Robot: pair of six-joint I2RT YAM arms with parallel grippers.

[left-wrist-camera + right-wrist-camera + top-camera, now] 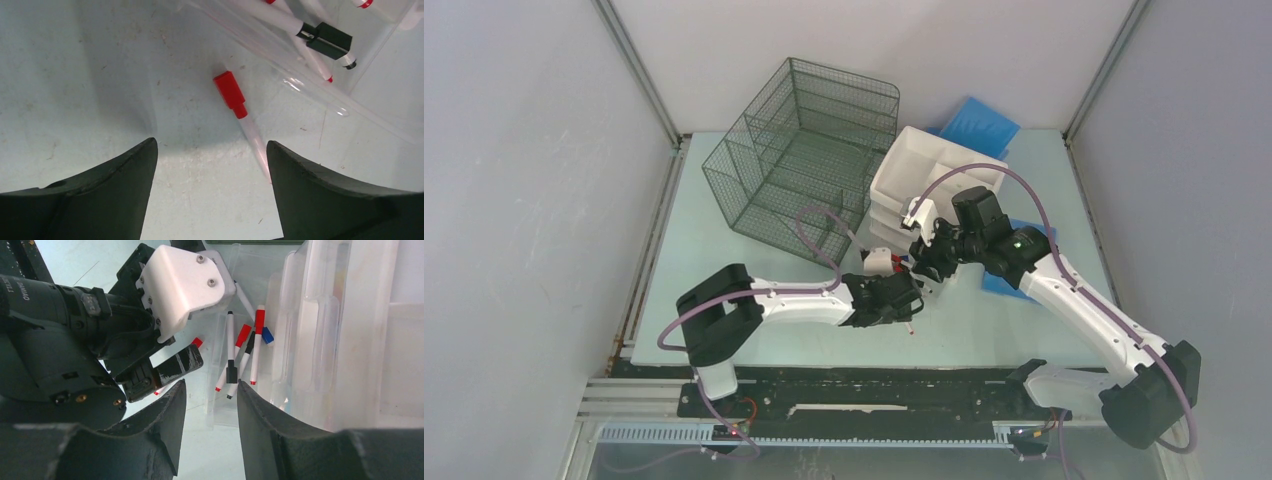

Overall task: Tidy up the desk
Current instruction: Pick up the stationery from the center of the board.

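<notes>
On the pale mint desk (pixel 714 240) a white marker with a red cap (pixel 232 95) lies flat. My left gripper (pixel 211 145) stands open just above the desk, and the marker's barrel runs down between its fingers, close to the right fingertip (pixel 290 165). In the top view the left gripper (pixel 911 305) is in front of the white drawer unit (pixel 924 165). My right gripper (pixel 211 384) is open and empty. It hovers just beyond the left one (pixel 921 262), facing a pulled-out clear drawer (pixel 220 405) that holds several markers (pixel 230 355).
A dark wire-mesh organizer (pixel 804 170) stands at the back, left of the drawer unit. Blue flat items lie behind the unit (pixel 979 125) and under the right arm. The clear drawer's wall (pixel 280 55) is just beyond the loose marker. Grey walls close in both sides.
</notes>
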